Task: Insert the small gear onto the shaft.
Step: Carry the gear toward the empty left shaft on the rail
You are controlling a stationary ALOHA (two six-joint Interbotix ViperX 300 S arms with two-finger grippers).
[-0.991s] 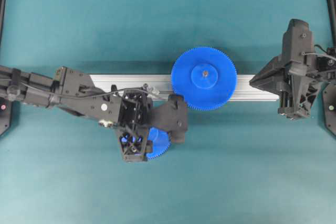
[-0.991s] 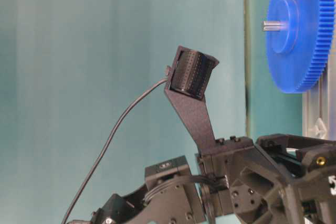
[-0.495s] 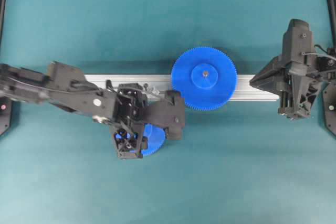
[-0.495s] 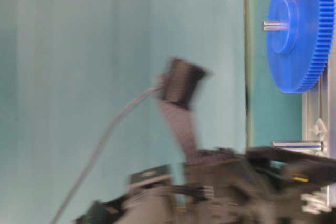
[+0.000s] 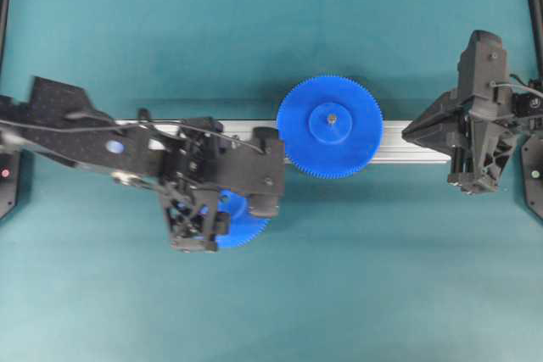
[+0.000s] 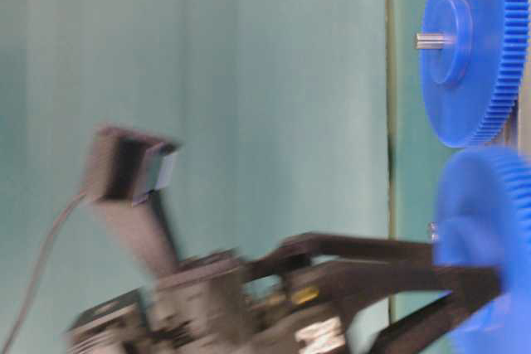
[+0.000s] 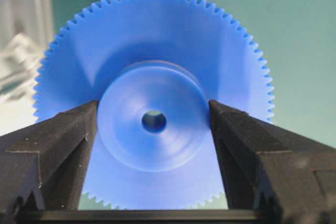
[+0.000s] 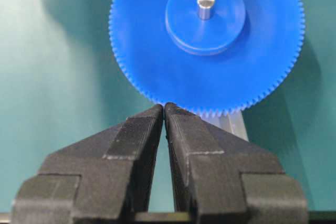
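- Two fingers of the left gripper (image 7: 153, 124) clamp the small gear (image 7: 153, 103) by its hub.
- Gear hangs just below the rail (image 5: 407, 143), left of the large gear (image 5: 329, 126); shaft hidden.
- Right gripper (image 8: 165, 113) idles, jaws together, empty.

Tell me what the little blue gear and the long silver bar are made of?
The small gear looks like plastic: one even matte blue all through, with soft molded edges on the teeth and hub. The bar looks like metal, probably aluminium: pale silvery grey with straight ribs running along it and a dull shine. The black fingers squeezing the gear's hub look like matte plastic too.
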